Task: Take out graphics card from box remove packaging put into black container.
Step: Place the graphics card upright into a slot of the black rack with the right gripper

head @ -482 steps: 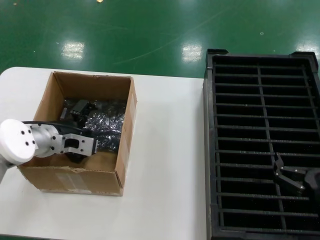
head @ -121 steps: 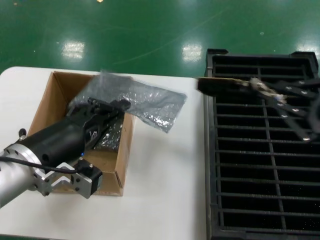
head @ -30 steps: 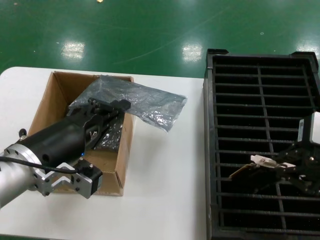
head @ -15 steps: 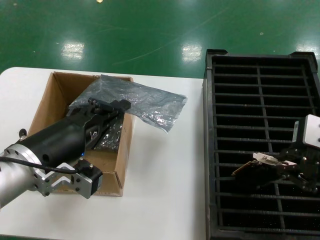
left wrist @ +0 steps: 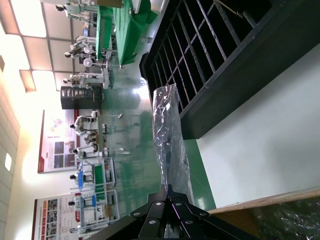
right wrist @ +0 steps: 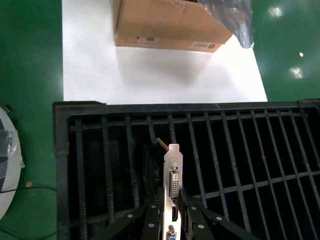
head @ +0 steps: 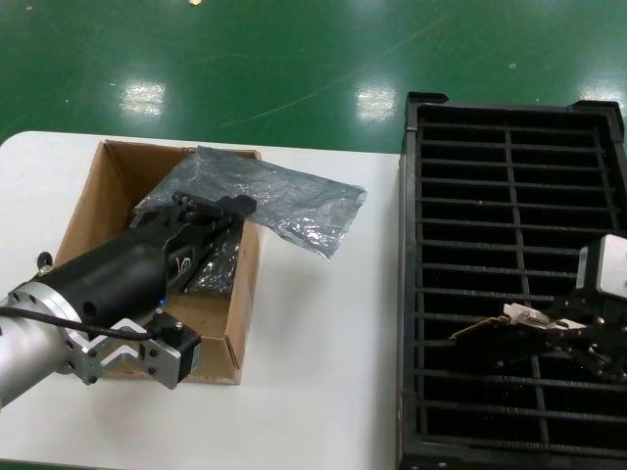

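The right pincer (right wrist: 170, 220) grips the graphics card (right wrist: 173, 172) on edge — bracket on top, over a near slot of the black container (head: 407, 294), likely to slide between slats. The left pincer (head: 211, 208) clamps the packaging (head: 284, 201) above the box (head: 98, 196), clear of it. White surface (head: 323, 333) — green floor (head: 294, 59) beyond.

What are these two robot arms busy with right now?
The right gripper holds the graphics card by its metal bracket, low over the slots of the black container. The left gripper is clamped on the packaging, a crinkly plastic bag held over the box and draping past its wall above the white table.
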You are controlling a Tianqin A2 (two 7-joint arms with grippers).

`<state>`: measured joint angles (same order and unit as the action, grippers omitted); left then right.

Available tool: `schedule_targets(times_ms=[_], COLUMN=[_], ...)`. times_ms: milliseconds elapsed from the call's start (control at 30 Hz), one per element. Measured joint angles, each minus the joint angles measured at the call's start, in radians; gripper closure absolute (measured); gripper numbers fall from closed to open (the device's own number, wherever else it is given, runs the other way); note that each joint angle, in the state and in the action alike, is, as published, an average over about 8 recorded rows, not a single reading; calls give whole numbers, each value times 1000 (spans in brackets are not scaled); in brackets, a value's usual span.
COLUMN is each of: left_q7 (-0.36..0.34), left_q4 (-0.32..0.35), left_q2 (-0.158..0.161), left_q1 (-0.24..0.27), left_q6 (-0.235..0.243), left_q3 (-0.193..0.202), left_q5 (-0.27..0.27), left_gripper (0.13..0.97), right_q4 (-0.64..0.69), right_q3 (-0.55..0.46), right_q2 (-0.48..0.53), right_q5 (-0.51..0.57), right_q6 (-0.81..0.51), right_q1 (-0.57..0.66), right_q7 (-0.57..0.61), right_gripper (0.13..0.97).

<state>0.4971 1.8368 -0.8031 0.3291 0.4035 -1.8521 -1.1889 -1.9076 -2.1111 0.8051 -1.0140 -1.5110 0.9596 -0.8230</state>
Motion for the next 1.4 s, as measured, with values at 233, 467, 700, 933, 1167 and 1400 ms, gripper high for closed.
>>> schedule_targets(times_ms=[233, 467, 700, 933, 1167, 1400], left_q7=[0, 0, 0, 0, 0, 0], left_q4=[0, 0, 0, 0, 0, 0], left_q2=[0, 0, 0, 0, 0, 0], left_q1=[0, 0, 0, 0, 0, 0], left_q6=[0, 0, 0, 0, 0, 0], left_q3=[0, 0, 0, 0, 0, 0], left_q5=[0, 0, 0, 0, 0, 0], left_gripper=[957, 957, 957, 957, 957, 957], right_q4=[-22, -30, -31, -37, -30, -21], right_q3=[13, 16, -13, -55, -99, -129], right_q2=[21, 27, 1, -42, -82, -102], right_q5=[-6, 2, 40, 77, 112, 140], right_q6=[-1, -2, -20, -41, -51, -52], right_q1=[-20, -29, -8, 19, 30, 28], right_q7=[14, 25, 41, 60, 77, 96], right_gripper=[907, 907, 907, 907, 907, 907])
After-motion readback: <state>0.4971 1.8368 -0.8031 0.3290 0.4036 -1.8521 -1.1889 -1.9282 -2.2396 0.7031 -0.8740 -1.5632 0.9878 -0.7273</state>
